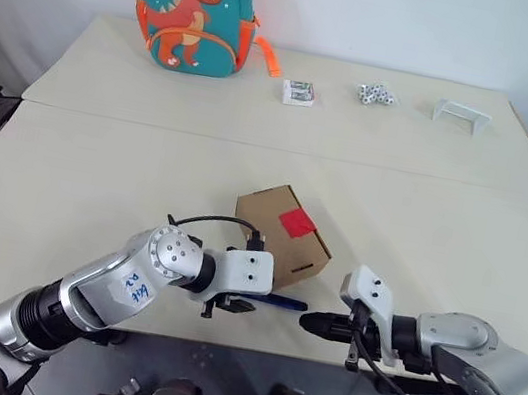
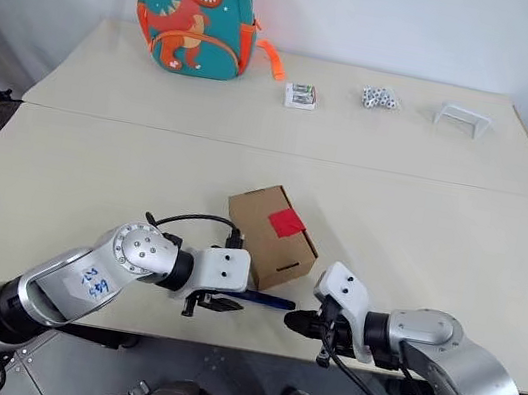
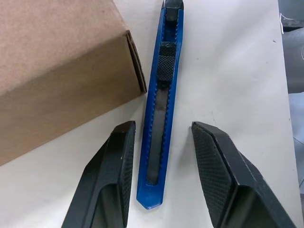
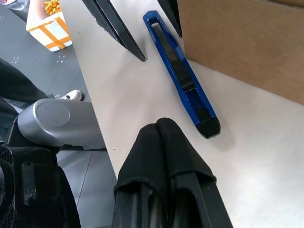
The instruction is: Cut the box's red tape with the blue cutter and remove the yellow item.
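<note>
Left wrist view: the blue cutter (image 3: 159, 114) is seen flat near the table's (image 1: 95, 179) front edge, just beside the box (image 1: 281, 236) with its red tape (image 1: 296, 222). It is straddled, untouched, by the parted fingers of the left gripper (image 3: 164, 175), while the right gripper (image 4: 161, 142) is kept pressed closed and empty nearby.
</note>
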Motion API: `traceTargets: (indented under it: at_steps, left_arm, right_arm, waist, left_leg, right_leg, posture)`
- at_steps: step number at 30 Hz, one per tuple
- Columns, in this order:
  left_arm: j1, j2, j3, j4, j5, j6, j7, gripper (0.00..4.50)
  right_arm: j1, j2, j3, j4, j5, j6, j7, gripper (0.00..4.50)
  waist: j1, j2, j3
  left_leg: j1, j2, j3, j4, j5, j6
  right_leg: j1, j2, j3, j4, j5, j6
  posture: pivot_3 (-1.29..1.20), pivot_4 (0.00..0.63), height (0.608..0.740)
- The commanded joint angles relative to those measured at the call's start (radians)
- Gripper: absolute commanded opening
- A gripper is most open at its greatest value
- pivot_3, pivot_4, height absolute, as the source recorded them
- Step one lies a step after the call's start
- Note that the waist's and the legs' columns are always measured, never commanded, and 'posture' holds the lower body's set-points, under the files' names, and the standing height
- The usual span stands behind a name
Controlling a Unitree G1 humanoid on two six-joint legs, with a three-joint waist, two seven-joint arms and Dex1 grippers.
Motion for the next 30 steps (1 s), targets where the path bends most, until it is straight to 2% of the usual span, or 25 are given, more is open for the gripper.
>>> traceTargets:
  at_steps: [1,5,8,10,22,30]
  left_arm:
    - [-0.026,-0.004,-0.049,0.008,0.037,-0.014,-0.005,2.0]
    - [-0.027,-0.006,-0.062,0.011,0.036,0.007,-0.012,2.0]
    - [-0.018,-0.001,-0.064,0.003,0.034,0.012,-0.023,1.42]
    - [-0.018,0.001,-0.06,0.005,0.031,0.011,-0.032,0.86]
    - [-0.022,0.022,-0.07,0.005,0.026,-0.01,-0.084,0.86]
    - [-0.036,0.025,-0.075,0.007,0.024,0.008,-0.112,0.86]
  right_arm:
    - [-0.002,-0.013,-0.027,-0.037,0.021,-0.003,-0.001,0.0]
    - [-0.004,-0.016,-0.029,-0.036,0.025,-0.002,-0.005,0.0]
    - [-0.004,-0.019,-0.035,-0.037,0.03,-0.001,-0.007,0.0]
    - [-0.009,-0.019,-0.035,-0.031,0.031,-0.002,-0.008,0.0]
    - [-0.076,-0.012,-0.008,0.014,0.012,-0.022,-0.005,0.0]
    - [-0.154,0.003,0.09,0.075,-0.049,-0.034,0.007,0.0]
  waist:
    - [0.001,0.0,0.0]
    - [0.001,0.0,0.0]
    - [0.002,0.0,0.0]
    - [0.002,0.0,0.0]
    - [0.0,0.0,0.0]
    - [-0.001,0.0,0.0]
  left_leg:
    - [0.0,0.0,0.0,0.0,0.0,0.0]
    - [0.0,0.0,0.0,0.0,0.0,0.0]
    - [0.0,0.0,0.0,0.0,0.0,0.0]
    - [0.0,0.0,0.0,0.0,0.0,0.0]
    - [0.0,0.0,0.0,0.001,0.0,0.0]
    - [0.0,0.0,0.0,0.001,0.0,0.0]
  right_leg:
    - [0.0,0.0,0.0,0.0,0.0,0.0]
    - [0.0,0.0,0.0,-0.001,0.0,0.0]
    - [0.0,0.0,-0.001,0.0,0.0,0.0]
    - [0.0,0.0,0.0,0.0,0.0,0.0]
    - [0.0,0.0,0.0,0.0,0.0,0.0]
    - [0.0,0.0,-0.001,0.0,0.0,0.0]
  posture:
    - [0.0,0.15,0.74]
    - [0.0,0.15,0.74]
    - [0.0,0.15,0.74]
    - [0.0,0.15,0.74]
    - [0.0,0.15,0.74]
    - [0.0,0.15,0.74]
